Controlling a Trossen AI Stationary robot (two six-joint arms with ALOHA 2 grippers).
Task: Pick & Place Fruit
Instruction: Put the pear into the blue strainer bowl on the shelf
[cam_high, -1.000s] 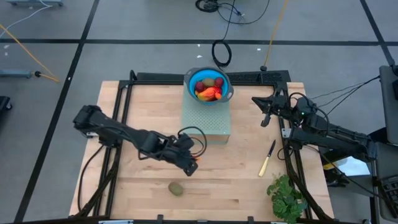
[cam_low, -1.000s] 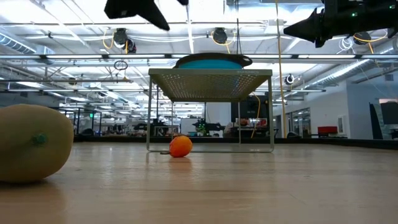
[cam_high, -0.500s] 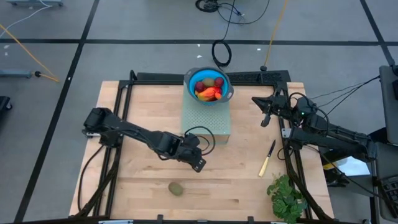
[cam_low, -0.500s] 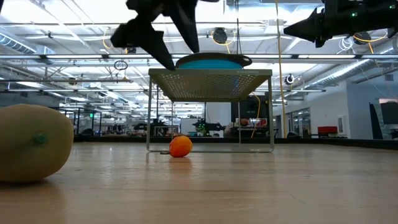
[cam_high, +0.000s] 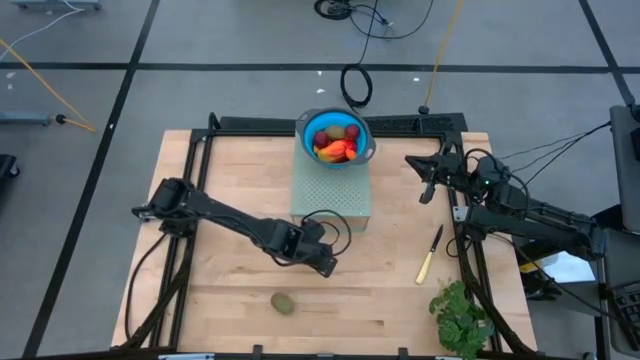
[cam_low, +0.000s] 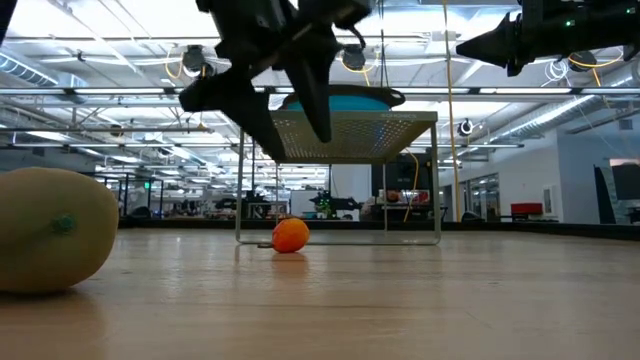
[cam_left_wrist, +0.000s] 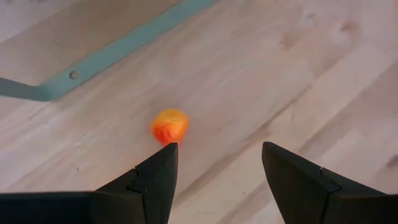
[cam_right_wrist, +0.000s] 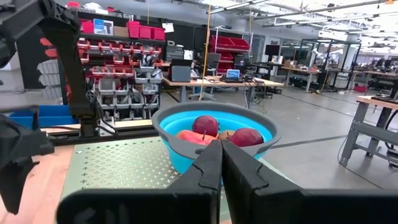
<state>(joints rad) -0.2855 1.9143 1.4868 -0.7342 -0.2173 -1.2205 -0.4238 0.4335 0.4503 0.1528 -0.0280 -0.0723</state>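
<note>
Nearest you, the green oval fruit lies untouched on the surface. Your left gripper hovers with jaws open beside the small orange fruit; center over it, then close. Farther off, your right gripper waits shut near the bowl.

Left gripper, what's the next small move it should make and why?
Probably shift the left gripper sideways to centre it over the small orange fruit, then lower. Its fingers are open and empty, and the fruit lies on the table off one fingertip, not between them.
</note>
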